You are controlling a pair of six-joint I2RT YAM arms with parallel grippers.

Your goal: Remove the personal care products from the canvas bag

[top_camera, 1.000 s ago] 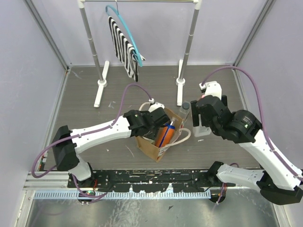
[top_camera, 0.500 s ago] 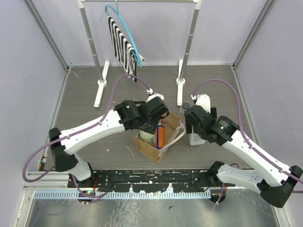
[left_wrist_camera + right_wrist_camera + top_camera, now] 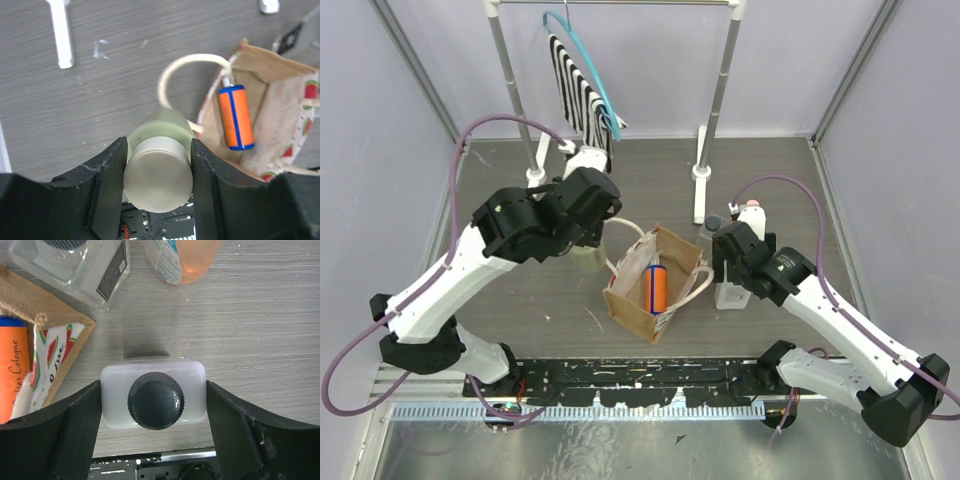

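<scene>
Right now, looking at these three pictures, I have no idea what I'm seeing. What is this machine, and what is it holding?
These are two white robot arms bolted at the near edge of a table, each ending in a two-finger gripper. The wide picture looks down from above. The other two come from a camera on each wrist, so the dark shapes at their sides are that arm's own fingers. The left gripper is clamped on an olive-green bottle, and the right gripper on a white bottle. Between the arms sits a canvas bag with an orange bottle inside. A clear grey bottle and a peach bottle stand on the table nearby.
</scene>
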